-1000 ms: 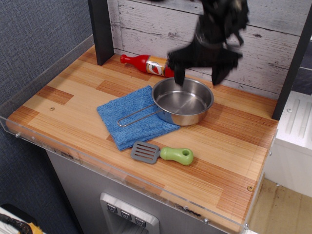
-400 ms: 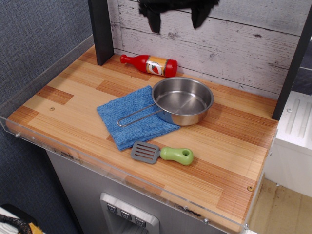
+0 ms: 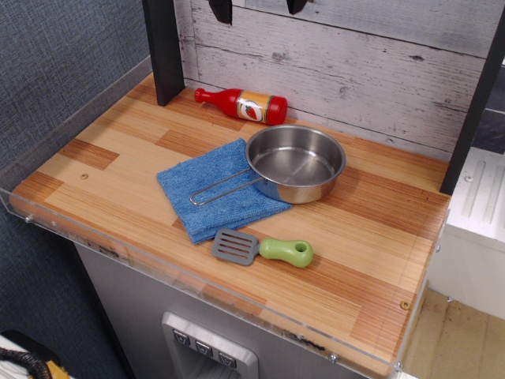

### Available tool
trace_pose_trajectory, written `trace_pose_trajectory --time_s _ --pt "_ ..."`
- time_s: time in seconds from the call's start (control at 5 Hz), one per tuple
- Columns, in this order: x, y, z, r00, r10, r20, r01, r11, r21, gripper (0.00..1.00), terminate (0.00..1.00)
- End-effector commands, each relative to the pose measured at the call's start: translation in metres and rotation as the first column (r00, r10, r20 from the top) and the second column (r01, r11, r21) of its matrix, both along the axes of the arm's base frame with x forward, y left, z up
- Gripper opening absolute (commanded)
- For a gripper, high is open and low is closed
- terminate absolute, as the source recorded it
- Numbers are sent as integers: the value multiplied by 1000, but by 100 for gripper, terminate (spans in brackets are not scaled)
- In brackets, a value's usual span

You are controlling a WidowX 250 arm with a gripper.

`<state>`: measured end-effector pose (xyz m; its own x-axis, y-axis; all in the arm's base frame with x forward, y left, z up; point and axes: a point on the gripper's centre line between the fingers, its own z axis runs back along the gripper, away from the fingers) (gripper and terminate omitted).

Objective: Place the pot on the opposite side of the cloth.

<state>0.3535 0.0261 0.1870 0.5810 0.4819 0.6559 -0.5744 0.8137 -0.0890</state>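
The shiny steel pot (image 3: pixel 296 163) sits on the wooden counter at the right edge of the blue cloth (image 3: pixel 218 188). Its rim overlaps the cloth's right corner and its wire loop handle (image 3: pixel 221 189) lies across the cloth, pointing left. My gripper (image 3: pixel 257 8) is high at the top edge of the view, far above the pot. Only its two black fingertips (image 3: pixel 220 9) show, spread apart with nothing between them.
A red sauce bottle (image 3: pixel 241 105) lies by the back wall. A grey spatula with a green handle (image 3: pixel 264 249) lies in front of the cloth. A dark post (image 3: pixel 163 49) stands at the back left. A clear acrylic rim (image 3: pixel 71 110) borders the counter.
My gripper has risen from just above the pot and moved left, almost out of the top of the view. The pot, cloth and other objects have not moved.
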Motion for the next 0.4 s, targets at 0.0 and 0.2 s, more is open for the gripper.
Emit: trace_pose_trajectory --time_s 0.0,0.2 --pt "-13 -1 10 999 1 37 -1 1000 -2 100 0" --pt "-13 -1 10 999 1 37 -1 1000 -2 100 100"
